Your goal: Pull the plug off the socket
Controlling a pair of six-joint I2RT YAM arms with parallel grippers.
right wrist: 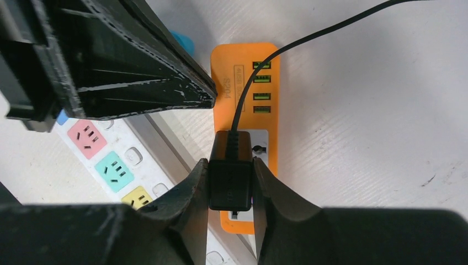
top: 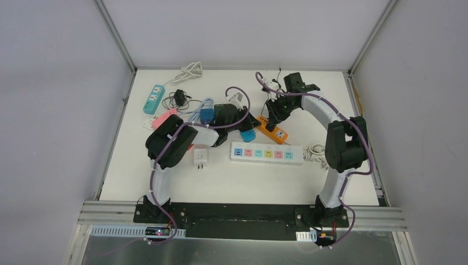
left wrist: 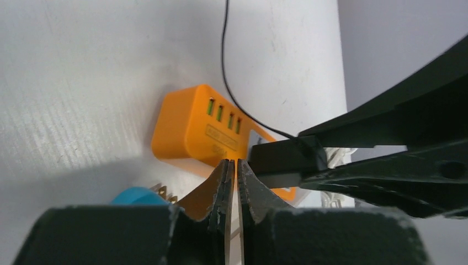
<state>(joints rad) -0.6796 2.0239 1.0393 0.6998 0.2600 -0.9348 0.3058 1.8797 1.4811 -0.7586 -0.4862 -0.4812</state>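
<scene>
Pulling straight off the orange socket [right wrist: 246, 53] works best: your right jaws clamp the plug [right wrist: 230, 182], left jaws closed, empty.

White table [top: 243, 182], plain grey walls [top: 55, 83], aluminium corner struts [top: 114, 33]

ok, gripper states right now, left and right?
Left gripper: closed, holding nothing.
Right gripper: closed on the black rectangular plug.
</scene>
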